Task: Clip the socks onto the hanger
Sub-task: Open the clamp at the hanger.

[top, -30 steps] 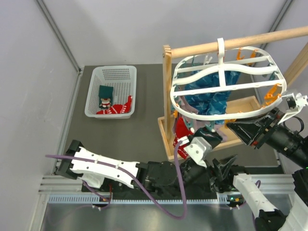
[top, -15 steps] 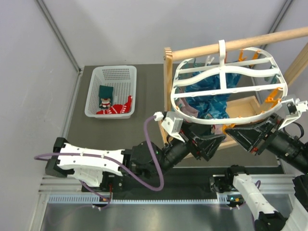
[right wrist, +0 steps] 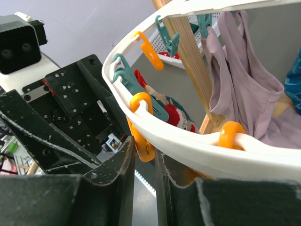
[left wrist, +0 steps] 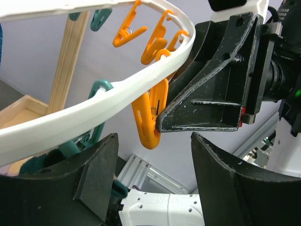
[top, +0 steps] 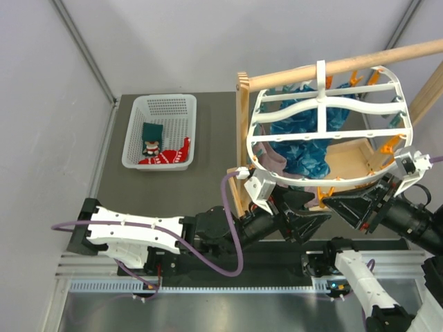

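While left gripper (left wrist: 153,153) agape, right gripper (right wrist: 146,151) tight on one clip (left wrist: 148,117); one sock (top: 151,139) in basket (top: 163,97)

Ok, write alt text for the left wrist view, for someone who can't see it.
An orange clip hangs from the rim of the white hanger, just above the gap between the fingers of the open left gripper. The black right gripper holds the clip from the right; teal clips and other orange clips hang along the rim.

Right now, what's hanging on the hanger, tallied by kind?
Blue cloth: 1
Mauve cloth: 1
Sock: 1
Total: 3 in view on the hanger.
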Available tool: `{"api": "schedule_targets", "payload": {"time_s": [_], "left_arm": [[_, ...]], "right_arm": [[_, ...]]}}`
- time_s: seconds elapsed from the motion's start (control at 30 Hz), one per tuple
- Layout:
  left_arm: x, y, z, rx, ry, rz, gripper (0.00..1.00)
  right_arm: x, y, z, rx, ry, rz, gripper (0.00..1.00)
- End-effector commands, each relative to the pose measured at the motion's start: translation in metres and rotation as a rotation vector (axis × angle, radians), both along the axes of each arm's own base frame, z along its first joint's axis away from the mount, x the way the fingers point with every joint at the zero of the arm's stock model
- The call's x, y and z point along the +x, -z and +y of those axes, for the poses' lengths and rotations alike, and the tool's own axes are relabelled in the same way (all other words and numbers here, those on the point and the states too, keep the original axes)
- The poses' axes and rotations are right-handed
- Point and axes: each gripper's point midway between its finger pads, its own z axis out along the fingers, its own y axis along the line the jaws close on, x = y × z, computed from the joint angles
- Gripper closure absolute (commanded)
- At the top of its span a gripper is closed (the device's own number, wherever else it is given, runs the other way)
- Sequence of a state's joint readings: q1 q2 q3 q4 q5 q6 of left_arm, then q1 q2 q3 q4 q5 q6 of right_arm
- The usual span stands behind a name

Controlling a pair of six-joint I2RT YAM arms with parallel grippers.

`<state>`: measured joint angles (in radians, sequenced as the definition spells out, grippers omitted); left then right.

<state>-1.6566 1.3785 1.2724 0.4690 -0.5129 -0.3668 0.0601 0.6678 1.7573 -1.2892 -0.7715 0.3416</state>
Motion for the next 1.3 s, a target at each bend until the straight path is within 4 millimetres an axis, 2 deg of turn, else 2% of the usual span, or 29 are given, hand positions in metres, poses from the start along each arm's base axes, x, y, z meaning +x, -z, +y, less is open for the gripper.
{"api": "schedule_targets", "payload": {"time_s": [0.0, 0.2, 0.3, 0.33, 0.43, 0.47, 0.57, 0.6, 0.67, 0.77, 0.8, 0.83, 0.97, 1.0, 1.13, 1.27], "left_arm": [[-0.006, -0.015, 0.005, -0.056, 0.039, 0.005, 0.32], [-0.004, -0.016, -0.003, -0.053, 0.021, 0.002, 0.35], [-0.003, -0.019, -0.008, -0.055, 0.011, -0.003, 0.44], [-0.002, -0.023, -0.008, -0.06, 0.009, -0.007, 0.53], [0.0, -0.024, -0.011, -0.059, -0.009, -0.007, 0.67], [0.001, -0.025, -0.011, -0.06, -0.016, -0.007, 0.8], [0.007, -0.02, -0.015, -0.03, -0.055, -0.012, 0.98], [0.01, -0.016, -0.017, -0.015, -0.079, -0.008, 1.0], [0.013, -0.015, -0.019, 0.002, -0.098, -0.011, 1.0], [0.016, -0.012, -0.022, 0.038, -0.151, -0.033, 1.0], [0.012, -0.005, -0.028, 0.066, -0.162, -0.046, 1.0], [0.019, -0.009, -0.024, 0.088, -0.233, -0.06, 1.0], [0.015, -0.002, -0.035, 0.188, -0.315, -0.108, 1.0], [0.013, 0.005, -0.041, 0.217, -0.33, -0.124, 1.0], [0.007, 0.001, -0.046, 0.269, -0.399, -0.189, 1.0], [0.0, 0.005, -0.051, 0.309, -0.44, -0.227, 1.0]], "right_arm": [[-0.015, 0.002, 0.009, 0.032, -0.068, 0.033, 1.0], [-0.023, -0.003, 0.015, 0.073, -0.117, 0.04, 1.0], [-0.024, -0.003, 0.015, 0.077, -0.119, 0.044, 1.0], [-0.024, -0.002, 0.015, 0.079, -0.119, 0.048, 1.0], [-0.024, -0.001, 0.015, 0.082, -0.116, 0.051, 1.0], [-0.023, 0.0, 0.014, 0.08, -0.107, 0.056, 1.0], [-0.02, -0.002, 0.011, 0.067, -0.076, 0.043, 0.93], [-0.019, -0.001, 0.01, 0.06, -0.064, 0.042, 0.9], [-0.013, 0.0, 0.004, 0.025, -0.023, 0.038, 0.83], [-0.006, 0.004, -0.007, -0.033, 0.052, 0.037, 0.66], [-0.004, 0.004, -0.01, -0.045, 0.073, 0.033, 0.56], [-0.003, 0.001, -0.015, -0.059, 0.104, 0.018, 0.53], [0.004, -0.001, -0.022, -0.085, 0.152, 0.007, 0.49], [0.006, -0.001, -0.024, -0.091, 0.161, 0.004, 0.48], [0.017, 0.0, -0.034, -0.125, 0.227, 0.002, 0.48], [0.023, -0.002, -0.043, -0.141, 0.283, -0.001, 0.48]]}}
